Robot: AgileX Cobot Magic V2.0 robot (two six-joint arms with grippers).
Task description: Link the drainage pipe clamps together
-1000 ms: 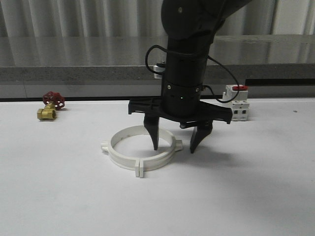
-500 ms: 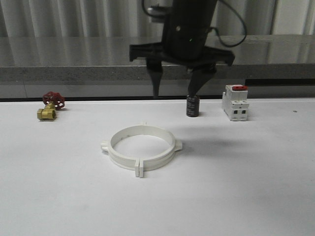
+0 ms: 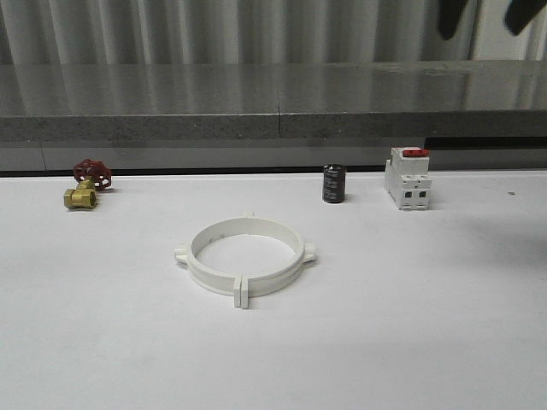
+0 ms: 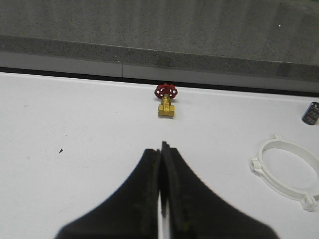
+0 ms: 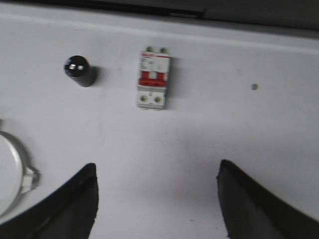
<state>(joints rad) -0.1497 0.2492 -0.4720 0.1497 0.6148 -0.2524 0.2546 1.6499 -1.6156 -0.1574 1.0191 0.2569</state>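
White drainage pipe clamps (image 3: 245, 260) sit joined before your black cylinder (image 3: 333, 184); right gripper (image 5: 157, 199) gapes empty, left gripper (image 4: 162, 154) pinched closed, empty.

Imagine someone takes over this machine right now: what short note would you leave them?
Left gripper: shut, empty, high over the table. Right gripper: open, empty, raised high above the table.
The drainage pipe clamps lie flat mid-table as one closed ring, free of both grippers.
Done: the two halves look joined.
Left: perhaps only checking the tabs are seated; I cannot confirm that from here.
The brass valve, black cylinder and circuit breaker stand at the back.
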